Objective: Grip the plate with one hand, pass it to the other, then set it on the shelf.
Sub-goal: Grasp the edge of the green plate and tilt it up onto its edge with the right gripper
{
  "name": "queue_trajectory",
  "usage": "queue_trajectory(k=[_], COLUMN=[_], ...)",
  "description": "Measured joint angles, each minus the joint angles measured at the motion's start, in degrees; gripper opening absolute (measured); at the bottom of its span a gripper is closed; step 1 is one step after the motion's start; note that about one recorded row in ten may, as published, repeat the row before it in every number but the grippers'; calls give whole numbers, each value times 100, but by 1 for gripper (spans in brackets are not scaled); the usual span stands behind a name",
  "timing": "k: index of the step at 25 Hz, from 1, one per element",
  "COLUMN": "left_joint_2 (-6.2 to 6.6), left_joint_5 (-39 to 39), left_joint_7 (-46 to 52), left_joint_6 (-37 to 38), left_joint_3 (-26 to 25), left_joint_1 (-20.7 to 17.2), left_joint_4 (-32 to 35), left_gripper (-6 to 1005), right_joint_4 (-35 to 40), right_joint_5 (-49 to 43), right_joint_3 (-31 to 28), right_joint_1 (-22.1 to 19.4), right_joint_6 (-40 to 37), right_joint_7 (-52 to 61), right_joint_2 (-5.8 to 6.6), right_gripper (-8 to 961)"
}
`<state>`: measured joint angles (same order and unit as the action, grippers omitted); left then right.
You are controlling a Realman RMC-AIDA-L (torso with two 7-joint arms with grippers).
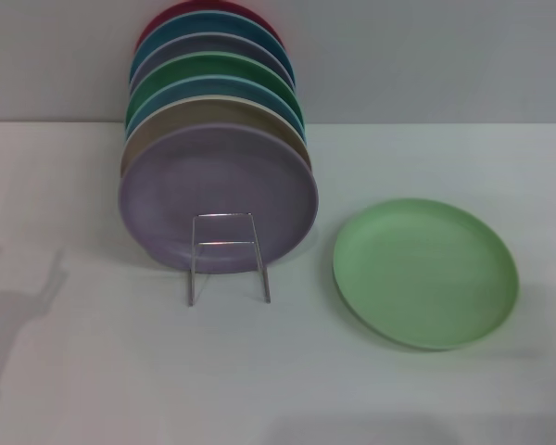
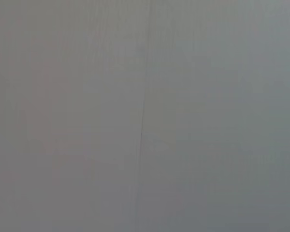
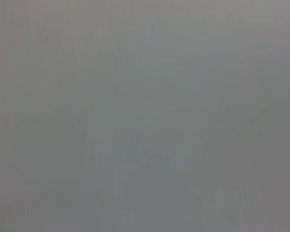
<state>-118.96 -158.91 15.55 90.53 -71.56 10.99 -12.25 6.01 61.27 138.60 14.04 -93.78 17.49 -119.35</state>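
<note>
On the bench (image 1: 93, 371) a wire rack (image 1: 227, 255) stands left of centre, holding a row of plates (image 1: 218, 120) on edge, one behind another, running back toward the wall (image 1: 445, 56). The frontmost plate (image 1: 218, 199) of the row leans against the rack's front loop. To the right of the rack, a little nearer the front edge and just apart from the row, a single plate (image 1: 426, 272) lies flat on the bench. Neither pincer shows in any view.

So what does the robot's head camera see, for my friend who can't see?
A light green plate lies flat on a white table. Beside it, a wire rack holds colourful plates standing on edge, a lilac plate in front.
</note>
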Motion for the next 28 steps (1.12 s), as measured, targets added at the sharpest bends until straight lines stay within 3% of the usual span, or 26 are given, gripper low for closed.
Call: queue_trajectory(k=[19,28], left_joint_2=[-13,-13], left_joint_5=[20,2], left_joint_7=[0,0], left_joint_6=[-39,-39], left_joint_3=[74,71], left_joint_1=[-9,-9], left_joint_4=[4,3], left_gripper=[861,862], right_joint_4=[-94,-339], right_joint_5=[-10,23], right_joint_3=[-12,-61], right_joint_1=[87,452], right_joint_6=[163,754], right_joint_7=[1,120], right_joint_2=[30,209], right_gripper=[644,646])
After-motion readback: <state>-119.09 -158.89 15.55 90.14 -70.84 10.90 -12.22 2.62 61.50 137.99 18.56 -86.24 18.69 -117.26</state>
